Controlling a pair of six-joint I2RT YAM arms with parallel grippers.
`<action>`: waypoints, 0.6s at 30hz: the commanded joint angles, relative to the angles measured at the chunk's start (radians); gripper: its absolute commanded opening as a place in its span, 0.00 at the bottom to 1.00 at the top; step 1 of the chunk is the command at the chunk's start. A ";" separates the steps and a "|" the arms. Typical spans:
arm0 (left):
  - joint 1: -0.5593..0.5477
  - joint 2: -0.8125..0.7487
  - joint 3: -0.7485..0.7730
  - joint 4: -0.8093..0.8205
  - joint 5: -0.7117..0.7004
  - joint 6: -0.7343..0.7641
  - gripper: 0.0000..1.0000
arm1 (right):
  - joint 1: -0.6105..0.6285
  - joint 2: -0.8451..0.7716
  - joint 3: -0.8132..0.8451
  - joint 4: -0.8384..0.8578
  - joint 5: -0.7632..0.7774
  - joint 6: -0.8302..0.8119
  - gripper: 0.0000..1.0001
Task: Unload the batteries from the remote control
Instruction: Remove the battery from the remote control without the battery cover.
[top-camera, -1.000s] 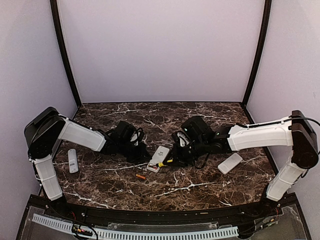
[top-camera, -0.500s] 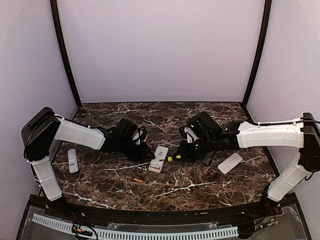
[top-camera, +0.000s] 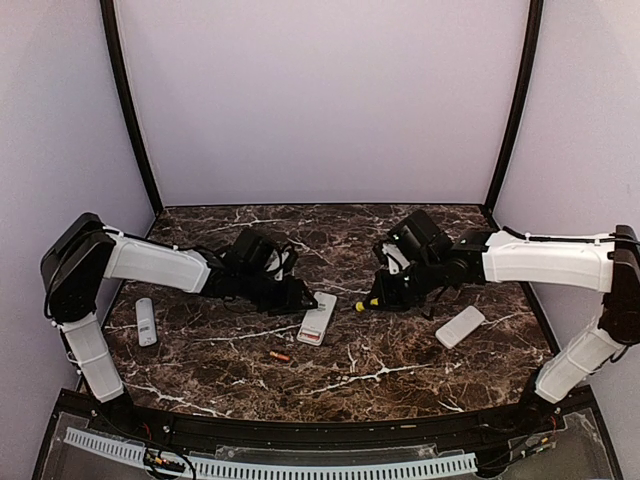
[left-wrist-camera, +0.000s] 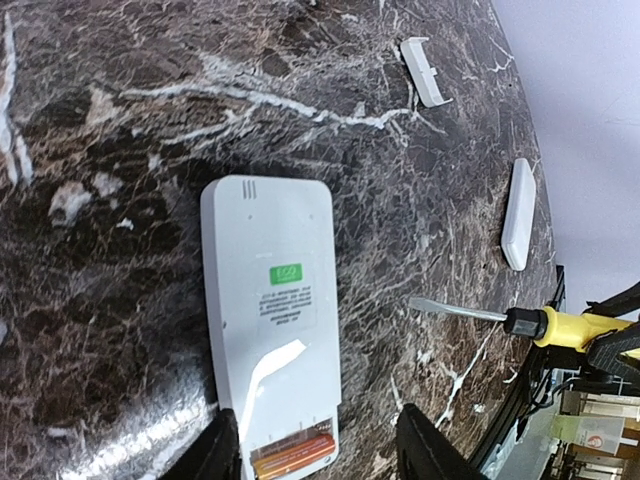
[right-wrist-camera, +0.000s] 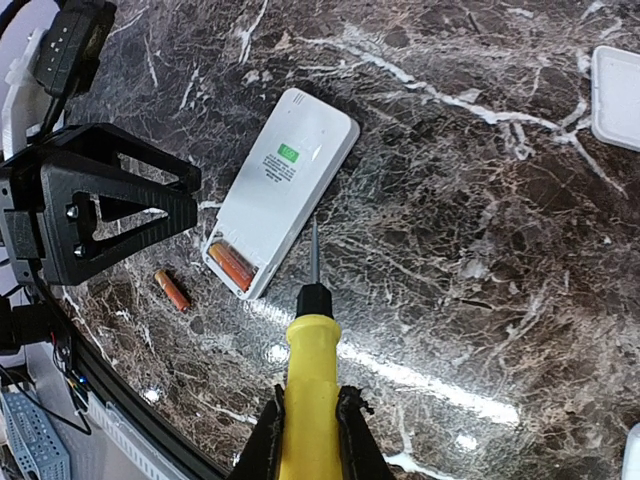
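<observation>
Marble table (top-camera: 400, 370), dark with white veins, carries everything, and 2 white arms reach over it from the left and from the right.

Near the middle lies the remote control (top-camera: 318, 318), white, with its back side up and its battery compartment uncovered at the end that points to the near edge. The left gripper (left-wrist-camera: 320, 455) hangs low over this end. Its jaws are apart, 1 finger on each side of the remote control, and they do not clamp it.

2 other white remotes lie well apart from it: 1 near the left edge (top-camera: 146, 321) and 1 on the right side (top-camera: 460, 326).

The right gripper (right-wrist-camera: 310, 440) is closed tightly around the yellow handle of a screwdriver (right-wrist-camera: 310, 370). The thin metal tip points toward the remote control and stands just beside its long edge, above the table; I cannot tell if it touches anything.

In the uncovered compartment sits an orange battery (right-wrist-camera: 232, 265), lying across the remote control's width. A loose battery (right-wrist-camera: 172, 290), also orange, lies on the marble near that end, apart from the remote control and closer to the near edge.
</observation>
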 joint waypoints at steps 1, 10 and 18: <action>-0.002 0.042 0.063 -0.023 -0.020 0.053 0.55 | -0.023 -0.060 -0.005 -0.001 0.030 -0.009 0.00; 0.005 0.153 0.162 -0.049 -0.049 0.112 0.64 | -0.035 -0.127 -0.022 0.006 0.067 0.008 0.00; 0.005 0.221 0.219 -0.078 -0.064 0.167 0.66 | -0.039 -0.162 -0.033 0.017 0.079 0.020 0.00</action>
